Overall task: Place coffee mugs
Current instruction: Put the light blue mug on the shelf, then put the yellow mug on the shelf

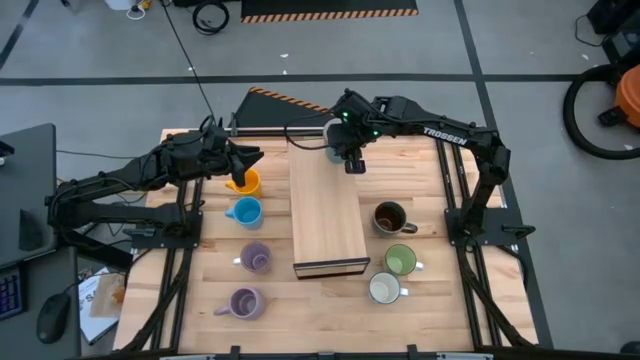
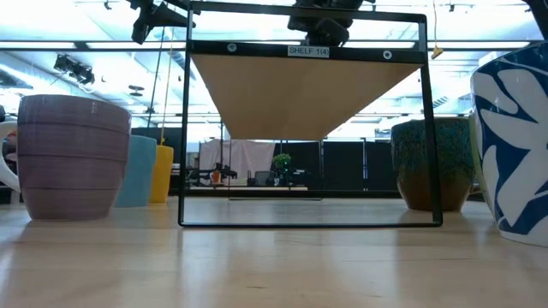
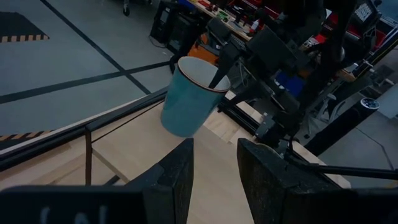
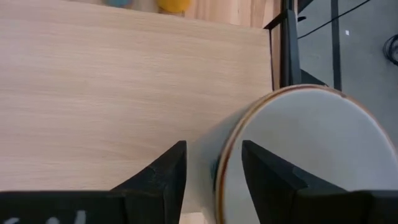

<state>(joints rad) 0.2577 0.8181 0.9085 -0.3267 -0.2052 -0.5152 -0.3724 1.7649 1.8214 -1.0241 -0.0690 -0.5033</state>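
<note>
My right gripper (image 1: 352, 158) hangs over the far end of the wooden shelf board (image 1: 326, 215), part open around the wall of a pale mug with a brown rim (image 4: 311, 155), which looks light teal in the left wrist view (image 3: 189, 96). My left gripper (image 1: 243, 160) is open and hovers over the orange mug (image 1: 243, 182), touching nothing. The light blue mug (image 1: 245, 211) and two lavender mugs (image 1: 256, 257) (image 1: 245, 302) stand left of the board. The dark brown (image 1: 389, 217), light green (image 1: 400, 261) and white (image 1: 385, 289) mugs stand right of it. My right gripper straddles the pale mug's rim (image 4: 225, 163) without gripping it, one finger inside the cup and one outside against the wall. The fingers come from above. The mug stands upright on the board's far end.
The board is a raised shelf on a black frame (image 2: 183, 128), with open space beneath it. Black rails (image 1: 455, 190) run along both table sides. In the low view the lavender mug (image 2: 68, 154) and a blue-patterned white mug (image 2: 514, 137) stand nearest.
</note>
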